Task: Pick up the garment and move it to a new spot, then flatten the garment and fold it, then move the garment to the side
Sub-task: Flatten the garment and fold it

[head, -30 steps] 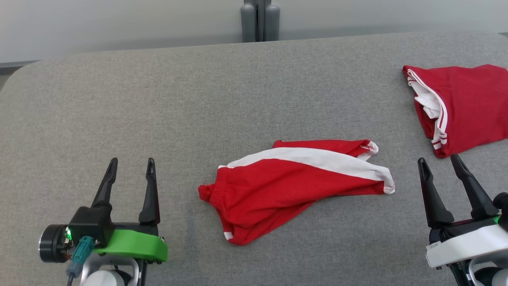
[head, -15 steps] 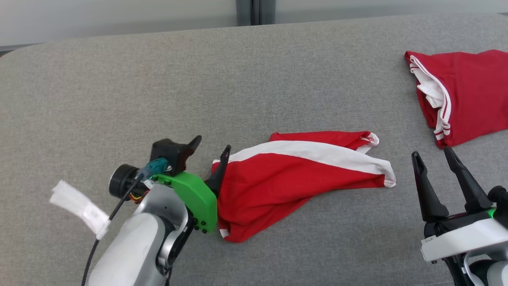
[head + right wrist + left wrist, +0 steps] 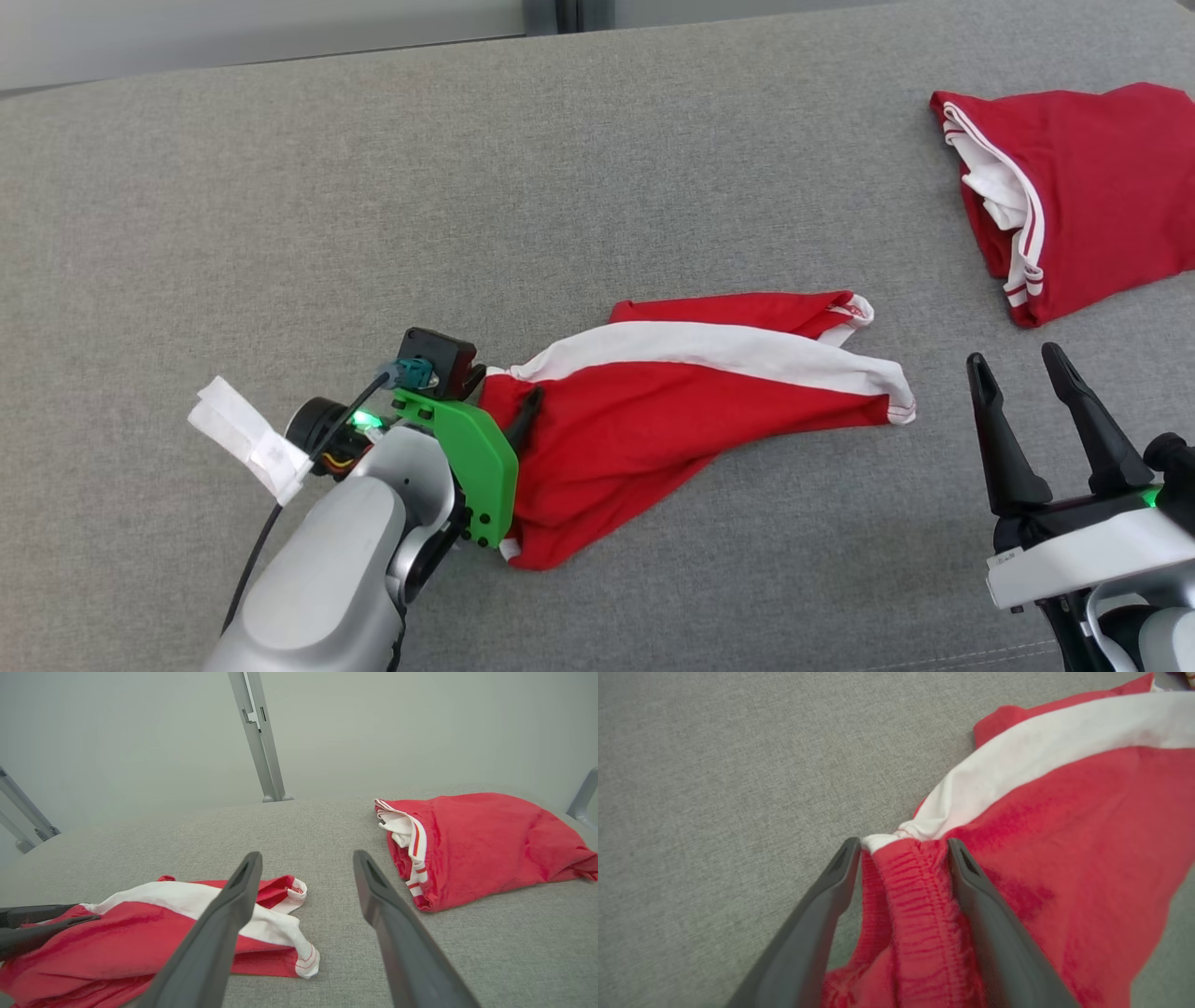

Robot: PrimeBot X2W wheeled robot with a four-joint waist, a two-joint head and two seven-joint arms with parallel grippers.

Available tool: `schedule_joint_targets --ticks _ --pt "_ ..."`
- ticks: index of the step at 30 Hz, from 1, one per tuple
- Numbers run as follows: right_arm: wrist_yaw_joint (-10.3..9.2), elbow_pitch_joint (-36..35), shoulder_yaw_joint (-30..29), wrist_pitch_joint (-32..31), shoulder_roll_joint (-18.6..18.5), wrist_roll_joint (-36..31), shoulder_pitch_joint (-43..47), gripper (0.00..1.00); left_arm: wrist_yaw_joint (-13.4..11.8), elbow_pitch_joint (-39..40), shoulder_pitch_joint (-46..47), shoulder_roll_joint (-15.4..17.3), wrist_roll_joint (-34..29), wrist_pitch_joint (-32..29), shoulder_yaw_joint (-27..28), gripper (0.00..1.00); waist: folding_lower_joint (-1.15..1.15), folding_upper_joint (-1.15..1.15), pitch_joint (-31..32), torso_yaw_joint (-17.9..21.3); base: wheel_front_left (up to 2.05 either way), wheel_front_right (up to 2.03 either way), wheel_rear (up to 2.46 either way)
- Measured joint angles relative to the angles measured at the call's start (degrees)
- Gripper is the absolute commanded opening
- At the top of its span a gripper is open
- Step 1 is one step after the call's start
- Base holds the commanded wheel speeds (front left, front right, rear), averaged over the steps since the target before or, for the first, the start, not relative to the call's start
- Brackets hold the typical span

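Crumpled red-and-white fabric shorts [image 3: 709, 420] lay on the grey cloth-covered table [image 3: 373, 187], midway between its left and right edges, toward the near edge. The left gripper [image 3: 903, 845] stood at their left end, one finger each side of the waistband [image 3: 920, 896]. A folded red garment with white trim [image 3: 1092, 187] lay by the right edge, farther back. The right gripper [image 3: 1013, 357] hung at the near right corner, apart from both.

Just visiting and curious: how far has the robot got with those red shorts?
Nothing done yet: the shorts lie crumpled on the table. In hand: the left gripper straddles their waistband, jaws open. The right gripper hovers open. Lifting, moving, flattening, folding and setting aside remain.
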State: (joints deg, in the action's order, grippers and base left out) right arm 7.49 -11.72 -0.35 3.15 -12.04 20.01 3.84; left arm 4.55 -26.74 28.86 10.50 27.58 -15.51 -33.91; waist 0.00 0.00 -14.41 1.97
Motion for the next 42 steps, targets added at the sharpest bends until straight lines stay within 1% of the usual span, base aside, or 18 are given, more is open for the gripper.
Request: schedule_joint_targets --ticks 1,2,7,12,14,17,25,26,27,31,34,37,39,42 --pt "0.0 0.1 0.0 0.0 0.0 0.0 -0.1 1.0 0.1 -0.4 0.3 -0.1 0.0 0.6 0.0 0.15 0.0 0.0 -0.1 0.0 0.0 0.0 0.0" --pt "0.0 0.3 0.0 0.1 0.0 0.0 -0.2 1.0 0.3 -0.9 0.7 -0.1 -0.2 1.5 -0.1 0.0 0.0 0.0 -0.2 -0.1 0.0 0.0 0.0" --pt "0.0 2.1 0.1 0.0 -0.8 0.1 -0.5 1.0 0.4 -1.3 1.6 -0.3 -0.5 5.5 0.3 0.0 0.0 0.0 -0.2 -0.3 0.0 0.0 0.0" --pt "0.0 7.7 1.2 -0.1 -2.9 1.0 -0.1 1.0 -0.3 -0.1 1.7 -0.3 -0.5 8.0 0.7 0.0 0.0 0.0 -0.4 -0.5 0.0 0.0 0.0" --pt "0.0 10.2 2.0 0.0 -3.3 1.4 0.0 1.0 -0.5 0.6 1.7 -0.2 -0.5 8.1 0.7 0.0 0.0 0.0 -0.7 -0.7 0.0 0.0 0.0" --pt "0.0 14.2 3.8 0.7 -3.8 2.4 -0.7 1.0 -0.8 1.7 1.6 -0.2 -0.6 8.4 0.5 0.0 0.0 0.0 -1.3 -1.0 0.0 0.0 0.0" --pt "0.0 23.2 10.2 4.0 -5.1 4.6 -8.1 1.0 -1.6 4.4 1.3 -0.1 -1.0 9.2 0.3 0.0 0.0 0.0 -2.8 -2.2 0.0 0.0 0.0" --pt "0.0 24.3 10.5 4.3 -5.3 4.8 -8.8 0.36 -1.8 4.8 1.1 0.0 -1.0 9.8 0.4 0.0 0.0 0.0 -2.8 -2.3 0.0 0.0 0.0" --pt "0.0 25.7 11.4 5.2 -5.7 5.2 -9.9 0.0 -2.2 5.8 0.8 0.1 -1.0 10.7 0.5 0.0 0.0 0.0 -2.9 -2.5 0.0 0.0 0.0" --pt "0.0 26.0 11.7 7.6 -6.9 5.6 -11.9 0.0 -2.8 8.9 0.2 0.4 -1.3 13.4 1.1 0.0 0.0 0.0 -2.5 -2.7 0.0 0.0 0.0" --pt "0.0 23.1 10.8 9.1 -8.3 5.3 -12.9 0.0 -3.3 12.5 0.2 1.0 -2.0 15.4 1.6 0.0 0.0 0.0 -1.9 -2.7 0.0 0.0 0.0" --pt "0.0 18.0 8.4 9.9 -9.6 4.1 -14.4 0.0 -4.1 17.1 0.3 1.6 -2.8 17.2 2.4 0.0 0.0 0.0 -0.9 -2.5 0.0 0.0 0.0" --pt "0.0 13.0 6.2 10.1 -10.8 2.8 -15.6 0.0 -4.7 21.1 0.8 2.1 -3.2 18.1 3.1 0.0 0.0 0.0 -0.1 -2.3 0.0 0.0 0.0" --pt "0.0 5.6 3.1 8.4 -12.5 0.7 -17.5 0.0 -5.9 26.8 2.5 3.2 -4.5 18.9 4.3 0.0 0.0 0.0 1.2 -2.1 0.0 0.0 0.0"
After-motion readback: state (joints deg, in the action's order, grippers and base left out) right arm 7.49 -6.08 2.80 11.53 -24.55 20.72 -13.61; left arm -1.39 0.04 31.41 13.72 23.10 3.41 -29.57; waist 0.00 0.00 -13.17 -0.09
